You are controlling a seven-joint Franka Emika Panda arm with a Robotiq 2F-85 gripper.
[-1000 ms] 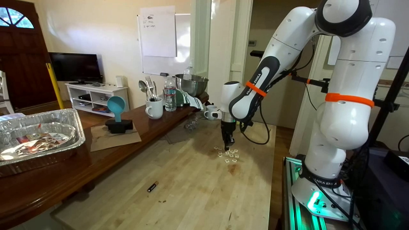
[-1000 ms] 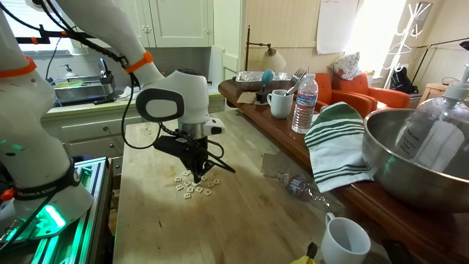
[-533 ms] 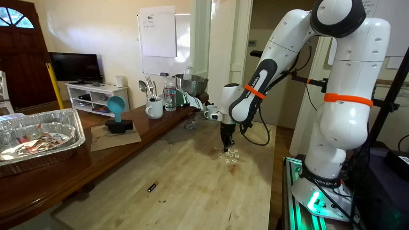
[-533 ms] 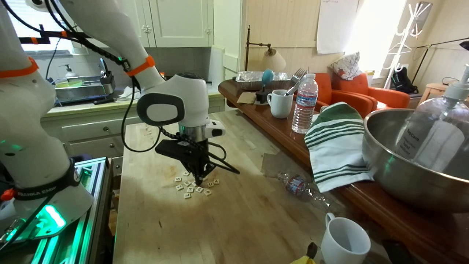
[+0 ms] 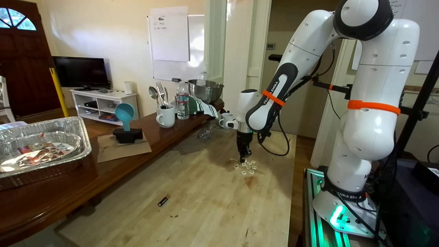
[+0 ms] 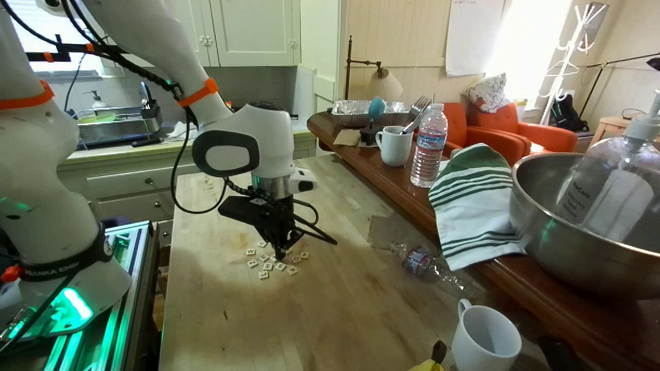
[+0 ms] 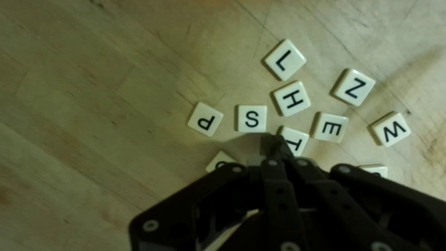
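Observation:
My gripper [image 7: 273, 144] points straight down over a wooden tabletop [image 6: 330, 319], its two fingertips pressed together with nothing seen between them. Right beside the tips lies a white letter tile T [image 7: 295, 140], partly covered by them. Just above in the wrist view is the S tile [image 7: 252, 119], with the P tile [image 7: 205, 119] to its left. The H [image 7: 292, 98], E [image 7: 330, 127], L [image 7: 285, 60], Z [image 7: 354, 87] and W [image 7: 391, 129] tiles lie around, all face up. Two further tiles are half hidden by the fingers. Contact with T cannot be told.
A battery [image 5: 164, 200] lies on the table. Along one side runs a raised wooden counter with a mug of cutlery [image 6: 395, 146], a water bottle [image 6: 429, 146], a towel [image 6: 477, 206] and a metal bowl [image 6: 582, 221]. A crumpled bottle [image 6: 425, 263] and a mug [image 6: 484, 337] stand nearby.
During the first half second the arm sank slightly and shifted a little, bringing the shut fingertips lower among the tiles. Since then it has stayed still. The tiles look unmoved.

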